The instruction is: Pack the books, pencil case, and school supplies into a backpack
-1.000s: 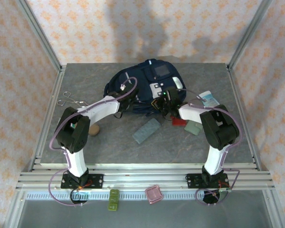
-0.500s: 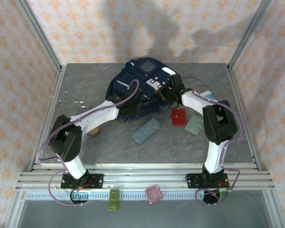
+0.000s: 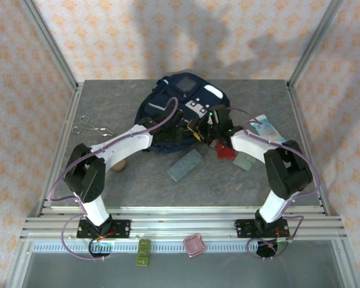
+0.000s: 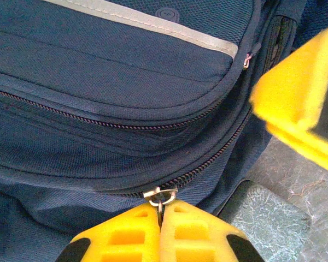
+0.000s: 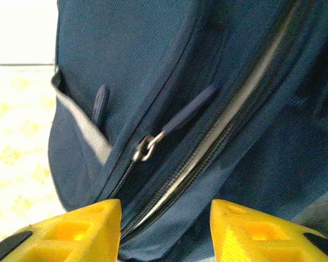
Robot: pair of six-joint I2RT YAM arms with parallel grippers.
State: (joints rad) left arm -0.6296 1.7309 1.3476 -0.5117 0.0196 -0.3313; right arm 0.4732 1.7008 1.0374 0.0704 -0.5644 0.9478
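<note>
From above: backpack (image 3: 168, 111) at the far middle of the worktop (image 3: 108, 174), with grey patch (image 3: 186, 84) and white strip (image 3: 213, 91), no lettering legible on either. Left end effector (image 3: 189, 130) and right end effector (image 3: 204, 133) close together at its near edge. Nearer the arms, pencil case (image 3: 186, 165). To its right, red piece (image 3: 226, 151) and grey-green piece (image 3: 245, 161). Beyond those, tube (image 3: 265, 127), print too small to read. Scissors (image 3: 91, 127) well off to the left.

Left wrist: left end effector (image 4: 160, 210) clenched on zip pull (image 4: 160, 195), low on the side of the backpack (image 4: 126, 82).

Right wrist: right end effector (image 5: 164, 229) released, fingers (image 5: 71, 229) apart and gripping nothing, up against the backpack (image 5: 208, 71), with a slider (image 5: 145, 148) just ahead.
</note>
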